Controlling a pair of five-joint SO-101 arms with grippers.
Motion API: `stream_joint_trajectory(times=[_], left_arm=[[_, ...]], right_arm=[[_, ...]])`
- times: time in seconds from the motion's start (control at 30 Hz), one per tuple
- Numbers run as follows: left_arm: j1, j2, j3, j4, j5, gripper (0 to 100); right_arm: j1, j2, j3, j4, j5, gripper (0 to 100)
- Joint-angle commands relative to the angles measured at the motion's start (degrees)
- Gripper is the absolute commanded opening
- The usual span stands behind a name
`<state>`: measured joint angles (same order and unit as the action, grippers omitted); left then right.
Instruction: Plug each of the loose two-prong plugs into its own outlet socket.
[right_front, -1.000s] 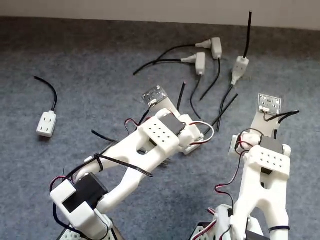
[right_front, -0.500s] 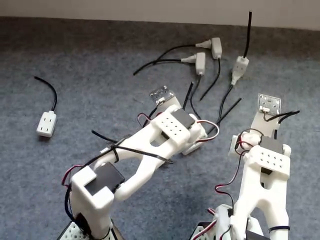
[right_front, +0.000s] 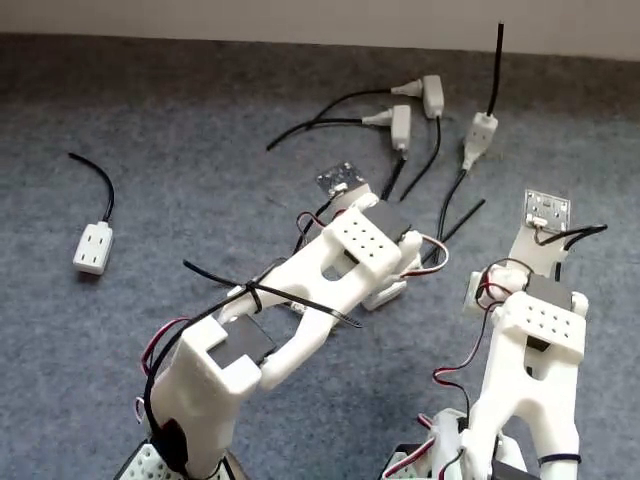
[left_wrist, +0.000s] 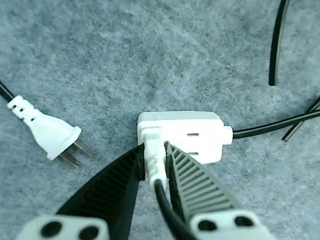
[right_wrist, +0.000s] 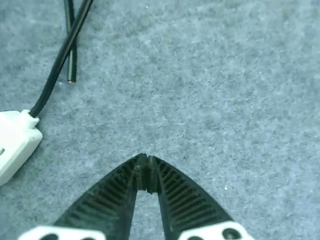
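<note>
Grey carpet (right_front: 200, 120): spread under both arms as the work surface.
Right gripper (right_wrist: 147, 159): held just above the carpet, its jaws brought together with nothing between them.
Side socket (right_wrist: 12, 142): seen near the right gripper but apart from it, with a black lead attached.
Left gripper (left_wrist: 154, 146): clamped narrowly on a white plug.
Held plug (left_wrist: 155, 165): gripped by its body, its front end set against the socket block; its prongs are hidden.
Socket block (left_wrist: 192, 132): laid flat, a black cord leaving its far end.
Loose plug (left_wrist: 52, 132): laid beside the socket block without touching it, prongs turned toward it.
Lone outlet (right_front: 92, 248): laid well apart on the left arm's side.
Far connectors (right_front: 400, 125): three white pieces with black leads, grouped beyond both arms.
</note>
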<state>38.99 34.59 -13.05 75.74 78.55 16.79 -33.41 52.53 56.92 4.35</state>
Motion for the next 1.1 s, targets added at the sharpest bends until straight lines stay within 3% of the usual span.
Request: stream_joint_trajectory(times=[0.0,0.13,0.3,0.4,0.53,0.87,1.07], left_arm=[[0.8,2.0,-0.1,0.3,-0.7,11],[0.9,2.0,-0.1,0.4,-0.7,16],[0.9,2.0,-0.1,0.4,-1.0,18],[2.1,1.8,-0.2,0.4,-4.8,20],[3.6,0.4,-1.5,0.8,-6.3,24],[3.8,-5.7,-14.6,11.7,-7.9,33],[3.8,-9.2,-24.9,19.0,-9.5,34]], right_arm=[[5.7,-1.9,-0.8,-2.9,-1.3,0.9],[11.2,-1.9,-0.8,-4.2,-4.7,0.9],[10.5,-1.9,-0.8,-4.0,-4.7,7.4],[10.3,-1.9,-0.7,-4.0,-5.0,12.4],[10.3,-1.9,-0.7,-4.0,-5.0,13.5],[9.0,-1.2,-0.7,-4.0,-5.0,14.1],[6.2,-1.2,-0.8,-2.1,-7.7,23.8]])
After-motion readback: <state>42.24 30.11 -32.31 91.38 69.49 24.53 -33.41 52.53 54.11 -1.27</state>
